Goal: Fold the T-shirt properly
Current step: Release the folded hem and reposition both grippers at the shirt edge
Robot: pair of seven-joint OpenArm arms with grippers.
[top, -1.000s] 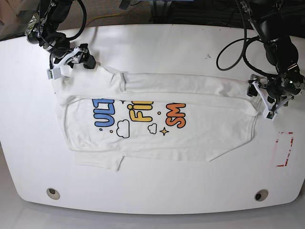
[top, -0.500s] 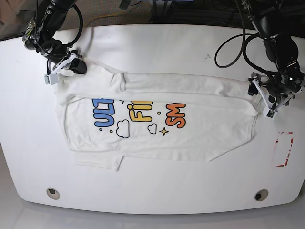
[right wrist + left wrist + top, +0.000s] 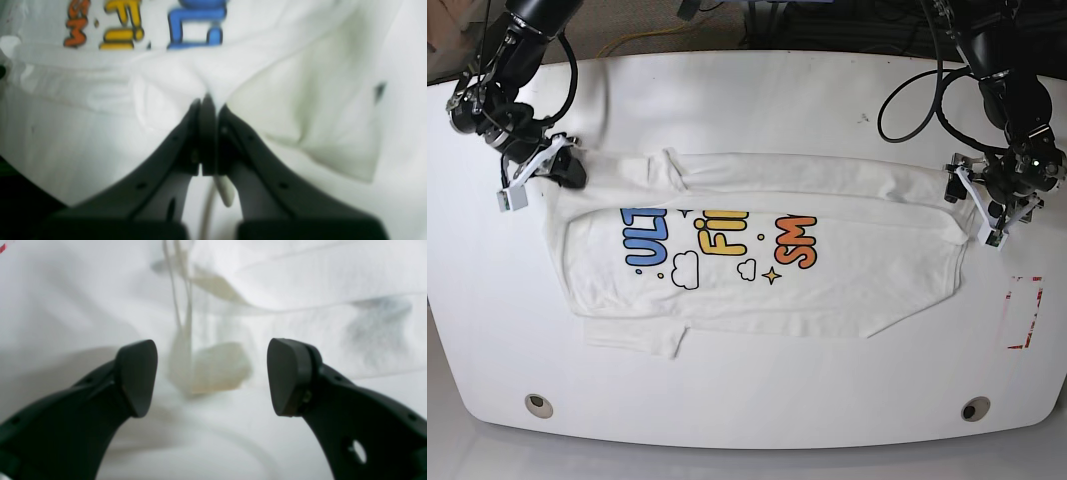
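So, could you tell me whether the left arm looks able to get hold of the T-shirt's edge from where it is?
Probably yes. The left gripper has its jaws wide open right over the T-shirt hem, and nothing lies between them and the cloth, though the close view is blurred.

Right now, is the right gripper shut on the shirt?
Shut: the right gripper has its jaws pressed together, pinching a fold of the T-shirt.

A robotics lab: a white table (image 3: 757,90) with cabled arms and red tape marks (image 3: 1025,312).
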